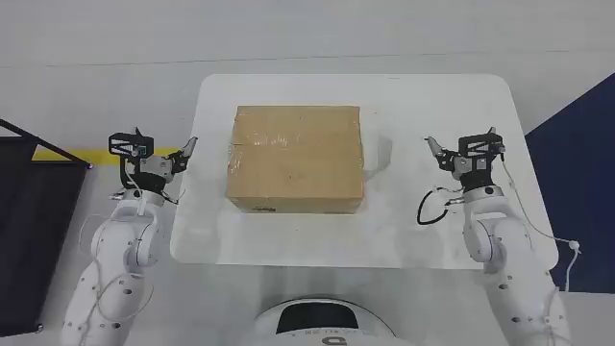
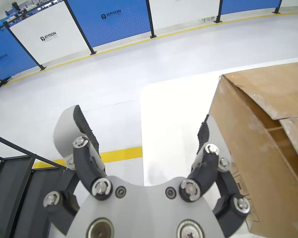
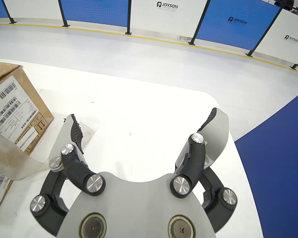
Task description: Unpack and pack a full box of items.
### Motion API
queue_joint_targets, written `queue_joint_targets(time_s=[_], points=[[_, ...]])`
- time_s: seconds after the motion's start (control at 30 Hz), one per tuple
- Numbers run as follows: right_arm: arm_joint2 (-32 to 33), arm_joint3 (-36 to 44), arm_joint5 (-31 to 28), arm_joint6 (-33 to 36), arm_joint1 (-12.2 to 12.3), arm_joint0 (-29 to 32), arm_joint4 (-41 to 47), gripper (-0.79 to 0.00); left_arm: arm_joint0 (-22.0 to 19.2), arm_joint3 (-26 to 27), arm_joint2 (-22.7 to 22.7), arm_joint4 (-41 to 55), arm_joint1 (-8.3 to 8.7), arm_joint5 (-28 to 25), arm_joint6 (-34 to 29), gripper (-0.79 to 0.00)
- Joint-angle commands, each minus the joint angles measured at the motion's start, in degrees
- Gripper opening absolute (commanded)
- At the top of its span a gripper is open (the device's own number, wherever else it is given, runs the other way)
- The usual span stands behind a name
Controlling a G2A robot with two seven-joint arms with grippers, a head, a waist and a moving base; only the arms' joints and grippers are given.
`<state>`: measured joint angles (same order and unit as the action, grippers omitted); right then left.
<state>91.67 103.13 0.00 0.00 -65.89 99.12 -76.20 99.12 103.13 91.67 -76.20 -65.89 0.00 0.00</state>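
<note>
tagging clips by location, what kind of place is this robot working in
Likely a fenced test cell in a factory or lab hall: blue and white perforated partition panels on black posts, a yellow line on the pale grey floor, and a white rounded table bearing a brown cardboard box.

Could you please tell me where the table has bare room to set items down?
Widest: between the box and the table's right edge, beneath the right end effector. Narrower strips run along the far and near edges. The left strip, by the left end effector, is tightest.
</note>
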Motion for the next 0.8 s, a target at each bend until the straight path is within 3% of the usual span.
queue_joint_targets(time_s=[0.0, 0.6, 0.77], points=[[0.0, 0.0, 0.0, 0.0, 0.0, 0.0, 0.0, -0.001, 0.0, 0.0, 0.0, 0.0, 0.0, 0.0, 0.0, -0.001], [0.0, 0.0, 0.0, 0.0, 0.0, 0.0, 0.0, 0.0, 0.0, 0.0, 0.0, 0.0, 0.0, 0.0, 0.0, -0.001], [-4.0, 2.6, -3.3, -0.1, -0.1, 0.4, -3.7, 0.0, 0.0, 0.0, 0.0, 0.0, 0.0, 0.0, 0.0, 0.0]])
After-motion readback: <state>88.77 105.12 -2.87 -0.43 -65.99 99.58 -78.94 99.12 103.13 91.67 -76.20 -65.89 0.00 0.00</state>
